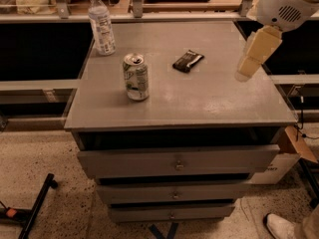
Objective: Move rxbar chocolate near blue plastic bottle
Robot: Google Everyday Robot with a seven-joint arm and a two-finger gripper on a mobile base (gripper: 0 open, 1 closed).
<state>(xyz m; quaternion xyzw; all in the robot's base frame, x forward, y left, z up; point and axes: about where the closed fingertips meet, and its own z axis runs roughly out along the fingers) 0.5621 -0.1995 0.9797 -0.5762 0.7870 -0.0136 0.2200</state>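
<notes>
The rxbar chocolate, a small flat black-wrapped bar, lies on the grey cabinet top, right of centre towards the back. The blue plastic bottle, clear with a white cap and a whitish label, stands upright at the back left corner. My gripper hangs from the white arm above the right side of the top, to the right of the bar and apart from it. It holds nothing that I can see.
A green-and-white soda can stands upright left of centre, between the bottle and the front edge. The cabinet has three drawers below. A shelf rail runs along the back. A cardboard box and a shoe are at the lower right.
</notes>
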